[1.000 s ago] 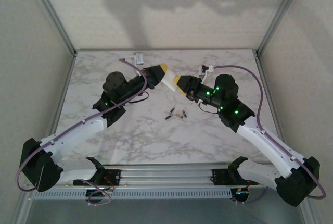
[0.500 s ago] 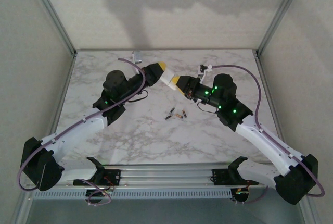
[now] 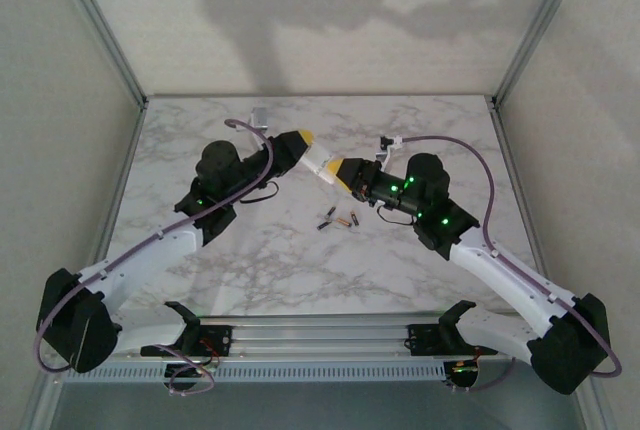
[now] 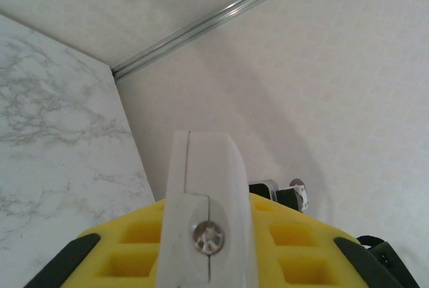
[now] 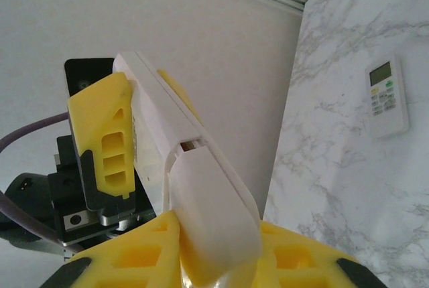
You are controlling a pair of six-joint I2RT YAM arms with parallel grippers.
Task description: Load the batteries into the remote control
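Both grippers clamp one white remote (image 3: 322, 160), held up off the marble table (image 3: 250, 250).
L gripper (image 3: 305, 140) is clenched on the remote's far-left end. R gripper (image 3: 340, 170) grasps the opposite end, w/ yellow pads either side of what looks like the batt. cover section, so the remote hangs tilted btwn them. Batteries (image 3: 338, 219), approx. four, some dark and some coppery, lie loose in a small cluster on the tabletop just nearside of the held remote, touched by neither gripper. A 2nd remote (image 5: 387, 97) w/ display & buttons lies flat on the table, to the left of the held remote.
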